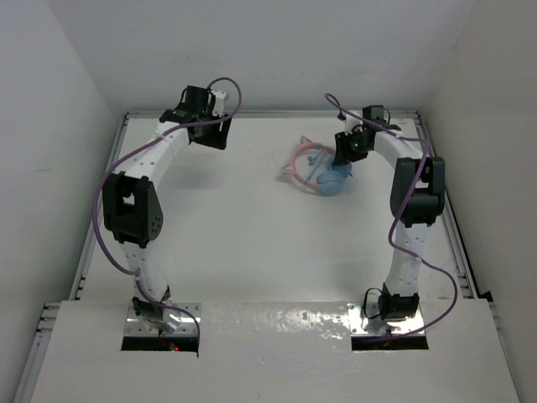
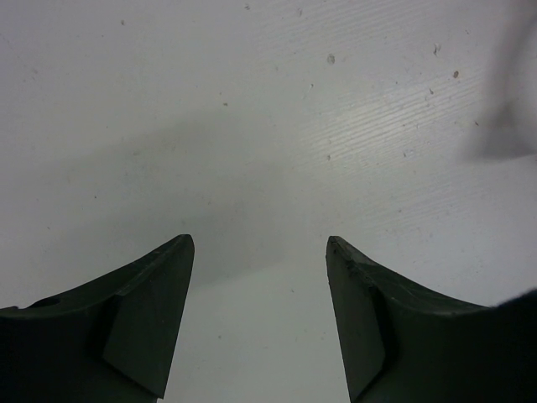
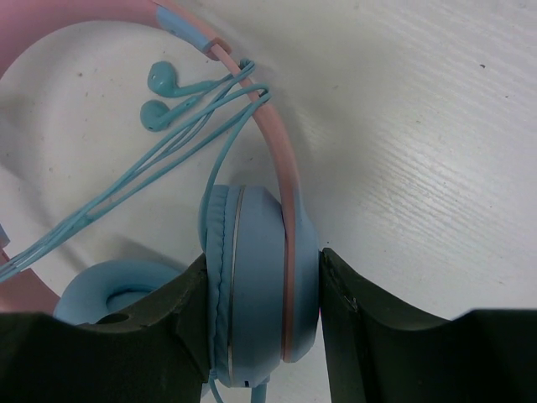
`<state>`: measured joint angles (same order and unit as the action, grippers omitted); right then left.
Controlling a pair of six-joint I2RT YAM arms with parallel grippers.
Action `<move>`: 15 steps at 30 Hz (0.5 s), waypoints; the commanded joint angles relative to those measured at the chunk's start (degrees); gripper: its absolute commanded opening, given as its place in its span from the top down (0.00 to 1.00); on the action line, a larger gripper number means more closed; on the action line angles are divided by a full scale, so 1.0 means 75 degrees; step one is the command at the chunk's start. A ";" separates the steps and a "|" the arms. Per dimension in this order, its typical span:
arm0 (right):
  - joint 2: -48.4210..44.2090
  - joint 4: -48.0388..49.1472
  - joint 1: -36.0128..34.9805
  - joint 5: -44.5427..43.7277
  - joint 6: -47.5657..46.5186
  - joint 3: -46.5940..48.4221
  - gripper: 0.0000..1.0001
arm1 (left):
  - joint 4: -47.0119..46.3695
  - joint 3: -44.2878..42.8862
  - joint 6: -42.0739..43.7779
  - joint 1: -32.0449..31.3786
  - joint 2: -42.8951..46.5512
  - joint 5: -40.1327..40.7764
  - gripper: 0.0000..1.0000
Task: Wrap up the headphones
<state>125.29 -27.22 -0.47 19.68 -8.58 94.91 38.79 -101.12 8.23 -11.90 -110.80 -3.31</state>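
Reaching up the left side of the worktop (image 1: pixel 252 243) from its base at the near edge, the left arm (image 1: pixel 134 201) bends over near the far-left corner, with a purple cable (image 1: pixel 105 231) looping alongside it. The left gripper (image 2: pixel 260 243) hangs over bare surface there. Its two dark fingers (image 2: pixel 143 327) are spread wide apart with nothing between them. The left wrist view shows only speckled white tabletop and a soft shadow.

Further right, close to the far edge and right of the middle, lie the headphones (image 1: pixel 330 180). In the right wrist view the pink headband (image 3: pixel 281 159) arcs up and away to the left. One light blue ear cup (image 3: pixel 252 277) stands on edge, its cushion facing left. A second ear cup (image 3: pixel 101 290) sits just beside it, partly hidden behind a finger. Several strands of thin pale blue cable (image 3: pixel 168 159) cross the hoop of the headband and pass over its rim. Two small teal earbud-shaped ends (image 3: pixel 159 81) lie inside the hoop on the table.

The right gripper (image 3: pixel 262 256) is clamped on the upright ear cup, one finger against the cushion and the other against the light blue outer face, both touching. The right arm (image 1: pixel 415 189) rises from the near edge on the right. It runs up along the right edge and folds back inward near the far-right corner, its own purple cable hanging beside it.
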 commanded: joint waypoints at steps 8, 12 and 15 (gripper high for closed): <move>0.0357 0.0454 0.0039 -0.0480 0.0757 0.0833 0.47 | -0.0203 -0.0181 -0.0136 0.0087 0.0137 -0.0156 0.38; 0.0018 0.0513 0.0039 -0.0445 0.0687 0.0599 0.24 | -0.0179 -0.0170 -0.0125 0.0087 0.0219 -0.0121 0.38; -0.0205 0.0419 0.0028 -0.0293 0.0558 0.0587 0.01 | -0.0179 -0.0170 -0.0113 0.0087 0.0254 -0.0109 0.38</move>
<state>127.68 -25.50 -0.45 16.78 -4.03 98.72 38.79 -101.12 8.03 -11.88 -110.85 -3.75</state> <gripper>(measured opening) 0.978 0.619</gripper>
